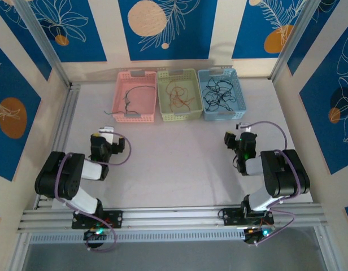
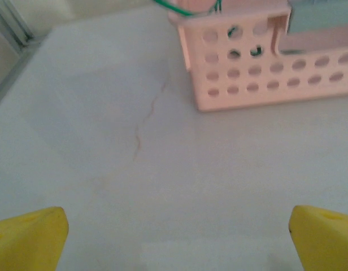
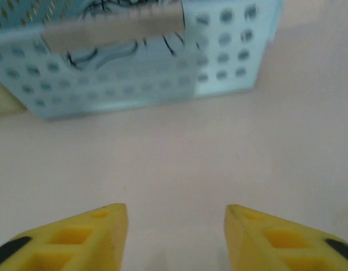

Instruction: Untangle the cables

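Along the far edge of the table (image 1: 179, 169), the cables are kept in three baskets: green in the pink basket (image 1: 118, 96), orange-red in the green basket (image 1: 179, 118), black in the blue basket (image 1: 242, 99). A light basket could be dragged or tipped if a snagged strand were pulled. The left gripper (image 2: 177, 226) is spread wide and the right gripper (image 3: 177, 226) partly parted, with nothing held or touched by either

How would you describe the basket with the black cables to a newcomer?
On the table, go to the far edge. Past the pink basket and the yellow-green basket stands the blue basket, at the right end. Only it holds a black tangle.
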Available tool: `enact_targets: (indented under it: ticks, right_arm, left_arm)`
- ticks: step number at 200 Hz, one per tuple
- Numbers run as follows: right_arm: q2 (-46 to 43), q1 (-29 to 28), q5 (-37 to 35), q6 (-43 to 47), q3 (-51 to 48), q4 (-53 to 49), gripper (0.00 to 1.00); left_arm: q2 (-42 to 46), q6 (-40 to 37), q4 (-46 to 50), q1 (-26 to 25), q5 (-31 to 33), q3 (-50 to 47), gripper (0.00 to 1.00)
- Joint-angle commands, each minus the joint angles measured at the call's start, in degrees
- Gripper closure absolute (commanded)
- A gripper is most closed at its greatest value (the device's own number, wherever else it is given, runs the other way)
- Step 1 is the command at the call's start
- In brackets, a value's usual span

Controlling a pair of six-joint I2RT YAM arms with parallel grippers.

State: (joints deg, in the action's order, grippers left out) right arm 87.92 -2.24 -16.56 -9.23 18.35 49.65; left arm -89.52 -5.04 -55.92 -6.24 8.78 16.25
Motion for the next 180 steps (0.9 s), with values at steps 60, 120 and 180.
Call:
enact_targets:
  ticks: [60,120,180]
  right_arm:
    - [-0.69,0.13,-0.05,1.50,4.06,-0.61,0.01]
    - [-0.57,0.13,0.06,1.50,4.24,-0.86,0.01]
    - [-0.68,0.76,3.00,2.01,4.44,-1.30,0.01]
  left_arm:
    - [0.14,2.06,2.63,1.88,-4.64,5.28,0.00]
    - [0.13,2.05,2.68,1.92,-4.64,5.28,0.00]
    - [0.14,2.05,2.69,1.85,-4.64,5.28,0.00]
